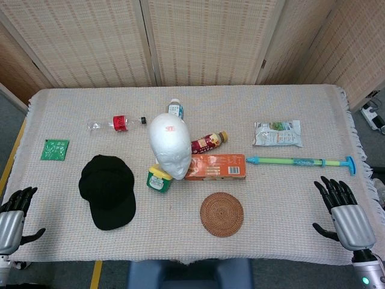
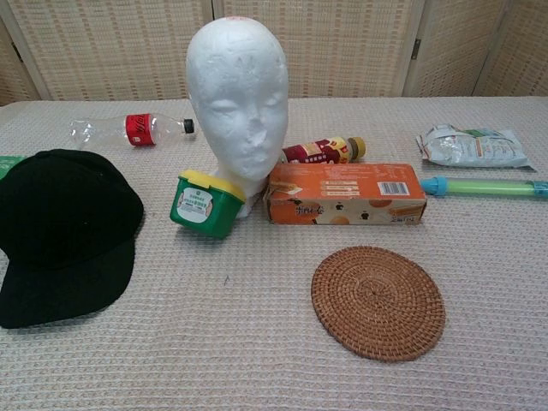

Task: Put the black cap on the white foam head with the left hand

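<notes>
The black cap lies flat on the table left of centre, its brim toward the front edge. The white foam head stands upright just right of it, bare, facing the front. My left hand hovers over the table's front left corner, fingers spread and empty, well left of the cap. My right hand hovers over the front right corner, fingers also spread, holding nothing. Neither hand shows in the chest view.
A green tub with a yellow lid leans against the head's base. An orange box, a brown bottle, a woven coaster, a green-blue stick, a snack pouch, a clear bottle and a green card lie around.
</notes>
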You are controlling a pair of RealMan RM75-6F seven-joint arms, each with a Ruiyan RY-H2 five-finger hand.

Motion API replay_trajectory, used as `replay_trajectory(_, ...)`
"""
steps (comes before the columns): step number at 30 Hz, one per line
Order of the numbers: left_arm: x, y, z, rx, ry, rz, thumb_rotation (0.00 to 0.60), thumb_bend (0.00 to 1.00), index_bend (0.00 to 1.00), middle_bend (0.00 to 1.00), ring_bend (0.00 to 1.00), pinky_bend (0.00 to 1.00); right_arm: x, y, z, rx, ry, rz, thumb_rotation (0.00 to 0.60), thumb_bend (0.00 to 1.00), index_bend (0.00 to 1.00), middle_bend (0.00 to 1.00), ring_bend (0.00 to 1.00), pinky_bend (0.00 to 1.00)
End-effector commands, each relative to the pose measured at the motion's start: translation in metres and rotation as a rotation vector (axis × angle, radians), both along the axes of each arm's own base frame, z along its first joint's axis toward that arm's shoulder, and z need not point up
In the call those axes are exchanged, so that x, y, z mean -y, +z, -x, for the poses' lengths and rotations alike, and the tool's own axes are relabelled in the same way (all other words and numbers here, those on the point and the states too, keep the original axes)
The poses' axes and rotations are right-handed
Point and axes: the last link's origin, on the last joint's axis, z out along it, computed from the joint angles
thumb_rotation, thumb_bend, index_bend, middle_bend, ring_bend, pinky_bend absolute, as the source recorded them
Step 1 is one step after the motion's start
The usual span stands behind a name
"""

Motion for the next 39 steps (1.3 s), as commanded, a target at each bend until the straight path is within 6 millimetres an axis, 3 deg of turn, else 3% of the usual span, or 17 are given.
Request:
replay_trajectory(1,0.000,-0.001,-0.001,0.007,-0.005,0.008,0.600,0.19,0.10,0.12,0.10,0.27,0.000,0.000,0.000,-0.001,-0.002,-0.001,0.600,0.10,0.00,0.00,0.00,0.00)
replay_trajectory(7,0.004,-0.014,-0.011,0.088,-0.072,0.070,0.600,0.19,0.12,0.13,0.10,0.27,0.002,-0.003,0.001,-0.014,-0.008,-0.006,0.600,0.10,0.00,0.00,0.00,0.00)
replay_trajectory(10,0.009,-0.033,-0.020,0.185,-0.160,0.079,0.600,0.19,0.18,0.22,0.13,0.32,0.003,-0.004,0.003,-0.023,-0.017,0.001,0.600,0.10,0.00,0.00,0.00,0.00)
replay_trajectory(14,0.016,-0.070,-0.028,0.297,-0.267,0.039,0.600,0.17,0.36,0.54,0.42,0.62,0.008,-0.009,0.005,-0.041,-0.035,0.000,0.600,0.10,0.00,0.00,0.00,0.00)
replay_trajectory(16,0.020,-0.092,-0.032,0.332,-0.307,0.053,0.600,0.17,0.43,0.67,0.55,0.71,0.010,-0.012,0.006,-0.052,-0.045,-0.003,0.600,0.10,0.00,0.00,0.00,0.00)
replay_trajectory(21,0.023,-0.131,-0.035,0.321,-0.404,0.070,0.600,0.17,0.52,0.85,0.71,0.83,0.013,-0.016,0.007,-0.059,-0.057,-0.013,0.600,0.10,0.00,0.00,0.00,0.00)
replay_trajectory(25,0.023,-0.154,-0.031,0.289,-0.443,0.046,0.600,0.17,0.53,0.96,0.83,0.93,0.015,-0.016,0.008,-0.057,-0.061,-0.015,0.600,0.10,0.00,0.00,0.00,0.00)
replay_trajectory(30,0.021,-0.171,-0.031,0.228,-0.534,-0.018,0.600,0.17,0.56,1.00,0.97,1.00,0.015,-0.016,0.008,-0.055,-0.060,-0.015,0.600,0.10,0.00,0.00,0.00,0.00)
replay_trajectory(36,0.022,-0.181,-0.030,0.212,-0.570,-0.012,0.600,0.18,0.57,1.00,1.00,1.00,0.014,-0.015,0.007,-0.053,-0.058,-0.015,0.600,0.10,0.00,0.00,0.00,0.00)
replay_trajectory(39,0.021,-0.196,-0.031,0.194,-0.583,0.009,0.600,0.18,0.57,1.00,1.00,1.00,0.014,-0.015,0.007,-0.048,-0.056,-0.014,0.600,0.10,0.00,0.00,0.00,0.00)
